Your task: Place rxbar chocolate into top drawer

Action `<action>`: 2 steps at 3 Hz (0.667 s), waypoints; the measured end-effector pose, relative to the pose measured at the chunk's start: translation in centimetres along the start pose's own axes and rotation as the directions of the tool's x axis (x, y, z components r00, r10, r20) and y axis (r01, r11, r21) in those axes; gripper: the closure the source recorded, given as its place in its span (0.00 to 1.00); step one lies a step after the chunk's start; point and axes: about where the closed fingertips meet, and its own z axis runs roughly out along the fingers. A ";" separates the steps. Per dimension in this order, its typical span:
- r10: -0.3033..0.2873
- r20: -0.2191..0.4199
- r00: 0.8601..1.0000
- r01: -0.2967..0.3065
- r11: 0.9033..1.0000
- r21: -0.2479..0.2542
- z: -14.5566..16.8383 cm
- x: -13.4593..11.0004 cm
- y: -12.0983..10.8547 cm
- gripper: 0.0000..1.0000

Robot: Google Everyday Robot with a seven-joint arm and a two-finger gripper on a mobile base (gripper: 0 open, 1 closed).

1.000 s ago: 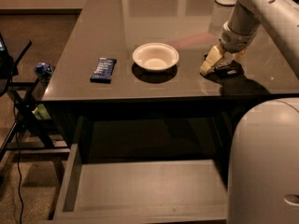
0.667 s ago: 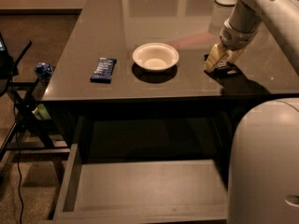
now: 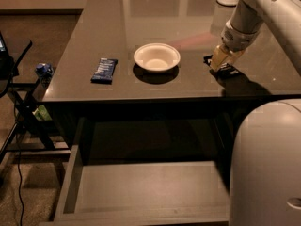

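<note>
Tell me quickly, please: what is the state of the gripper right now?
Gripper: down at the rxbar chocolate, to the right of the white bowl; it is closed; whether it is holding the bar cannot be told.

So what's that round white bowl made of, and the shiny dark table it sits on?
The round white bowl looks like matte paper or thin plastic: it is dull, with no glints. The dark tabletop looks like glass or polished laminate, since it shows bright reflections. The gripper is low over the table to the right of the bowl, at a small black-wrapped bar.
</note>
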 end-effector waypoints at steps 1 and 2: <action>0.000 0.000 1.000 0.000 1.000 0.000 -0.9 -0.2 0.0 1.00; 0.000 0.000 1.000 0.000 1.000 0.000 -1.8 -0.4 -0.1 1.00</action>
